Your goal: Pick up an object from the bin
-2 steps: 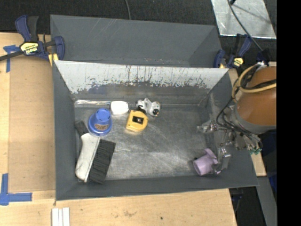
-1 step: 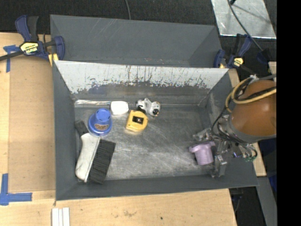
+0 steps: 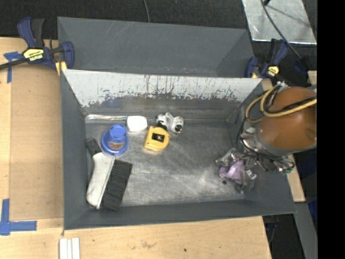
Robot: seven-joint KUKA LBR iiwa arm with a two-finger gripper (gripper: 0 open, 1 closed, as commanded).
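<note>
- Gripper (image 3: 241,174): low in the bin's right-hand near corner, close to the near wall and the right wall. It is a tangle of dark metal parts seen from above, and whether it is open or closed cannot be told.
- Orange cover (image 3: 288,124): a rounded wrist housing with cables looped over it. It sits just above the gripper and overhangs the bin's right wall.
- Purple thing (image 3: 235,170): small, soft-looking and irregular in shape, it lies on the floor directly at the gripper's tip. It seems to touch the metal parts, though a grasp cannot be confirmed.
- Bin (image 3: 183,177): grey metal with a scuffed floor, bare across the middle between the gripper and the other contents.
- Brush (image 3: 117,184): black bristles with a white handle alongside, lying lengthwise at the near left, well apart from the gripper.
- Blue round cap (image 3: 115,139): just beyond the brush, at the left.
- Yellow casing (image 3: 156,140): with a dark centre patch, right of the blue cap.
- White block (image 3: 136,123): near the far wall, between the cap and the casing.
- Small white-and-black piece (image 3: 171,122): by the far wall, just beyond the yellow casing.
</note>
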